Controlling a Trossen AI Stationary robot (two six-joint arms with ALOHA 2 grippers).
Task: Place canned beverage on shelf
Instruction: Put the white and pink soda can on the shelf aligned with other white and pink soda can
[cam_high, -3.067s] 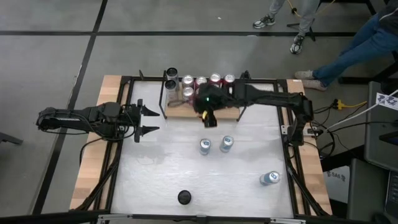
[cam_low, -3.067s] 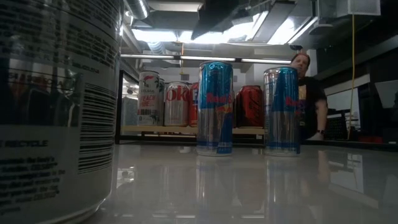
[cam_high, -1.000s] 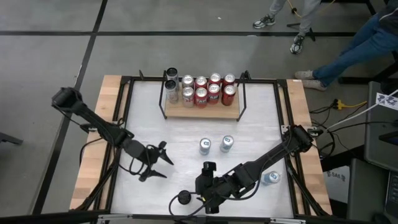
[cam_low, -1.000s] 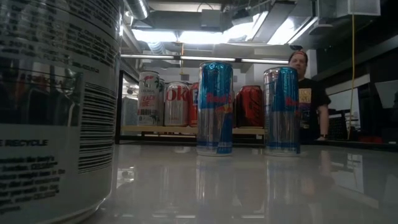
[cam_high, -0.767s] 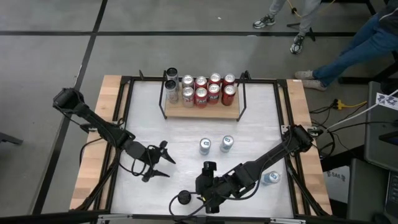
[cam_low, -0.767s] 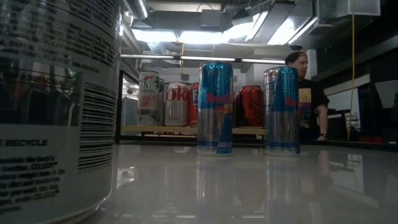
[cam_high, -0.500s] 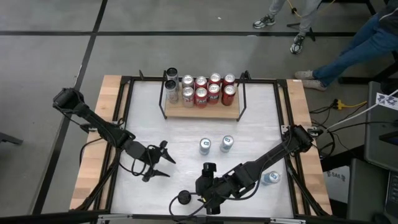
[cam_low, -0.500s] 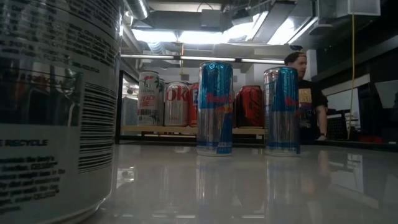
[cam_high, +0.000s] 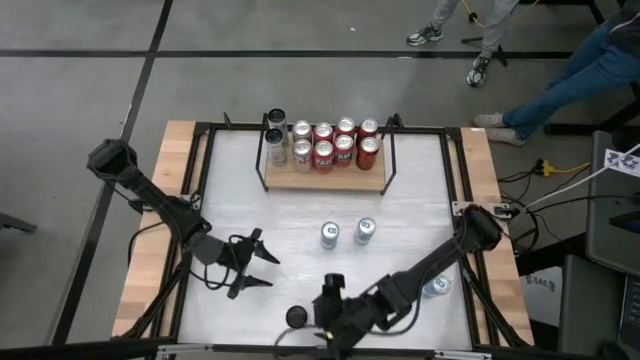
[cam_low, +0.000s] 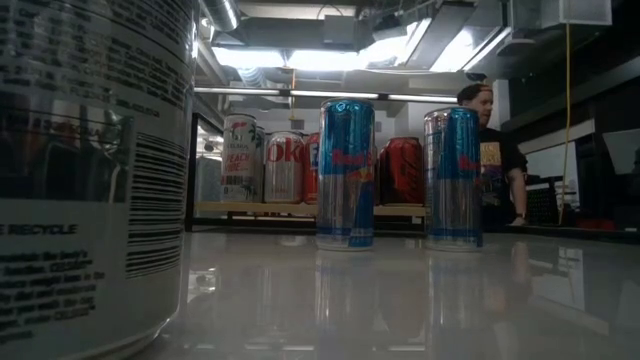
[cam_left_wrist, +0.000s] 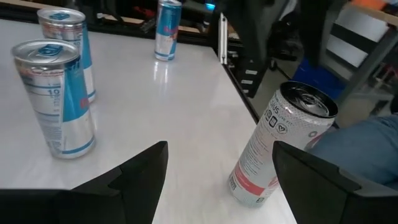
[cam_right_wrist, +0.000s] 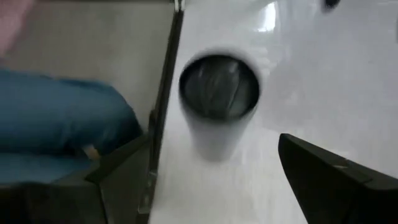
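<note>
The shelf (cam_high: 345, 181) is a small light-wood board at the table's far side, with several cans standing on it. A white can with a dark top (cam_high: 296, 317) stands by the near edge. It fills the left of the low view (cam_low: 90, 170) and shows in both wrist views (cam_right_wrist: 217, 102) (cam_left_wrist: 283, 149). My right gripper (cam_high: 322, 316) is open just right of that can; its fingers (cam_right_wrist: 329, 174) stand apart in front of it without touching. My left gripper (cam_high: 255, 262) is open and empty over the table's near left part.
Two blue cans (cam_high: 330, 235) (cam_high: 365, 231) stand mid-table, and a third (cam_high: 435, 286) near the right edge. A black metal frame (cam_high: 205, 130) rims the tabletop. A person (cam_low: 495, 150) stands beyond the far side. Bare tabletop lies between the blue cans and the shelf.
My right gripper has moved toward the table's near edge, closer to the white can. The can has not moved.
</note>
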